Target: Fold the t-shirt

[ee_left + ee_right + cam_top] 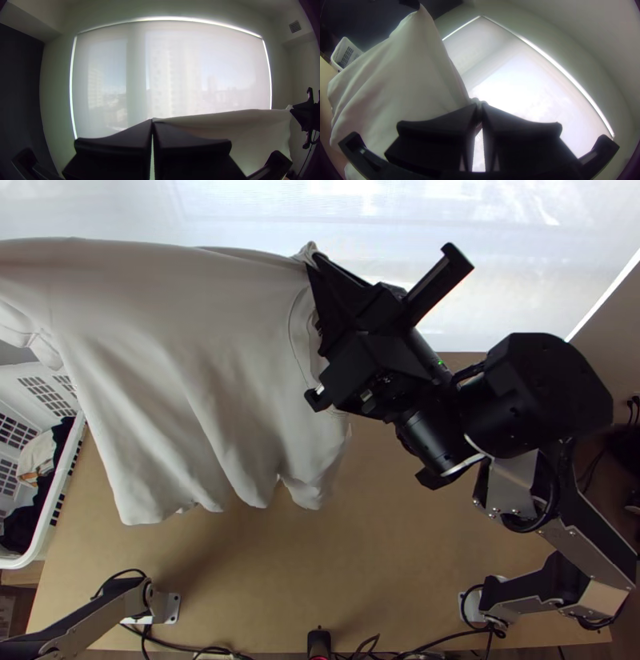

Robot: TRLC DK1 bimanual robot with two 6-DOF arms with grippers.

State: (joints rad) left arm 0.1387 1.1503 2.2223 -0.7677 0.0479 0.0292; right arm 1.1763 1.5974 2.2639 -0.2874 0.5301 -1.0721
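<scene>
The white t-shirt [200, 356] hangs stretched above the table, its top edge nearly straight and its lower part draping in loose folds. In the top view my right gripper [316, 268] pinches the shirt's upper right corner. The right wrist view has the right gripper [479, 111] shut on a small bunch of the cloth [400, 73]. In the left wrist view my left gripper [152, 125] is closed at the other end of the shirt's upper edge, with cloth [240, 130] stretching from its tips toward the right gripper.
A white laundry basket [48, 524] with dark and light cloth in it stands at the table's left side. The light wooden table [384, 564] lies below the shirt. A window with a blind [200, 73] is behind, and cables run along the near edge.
</scene>
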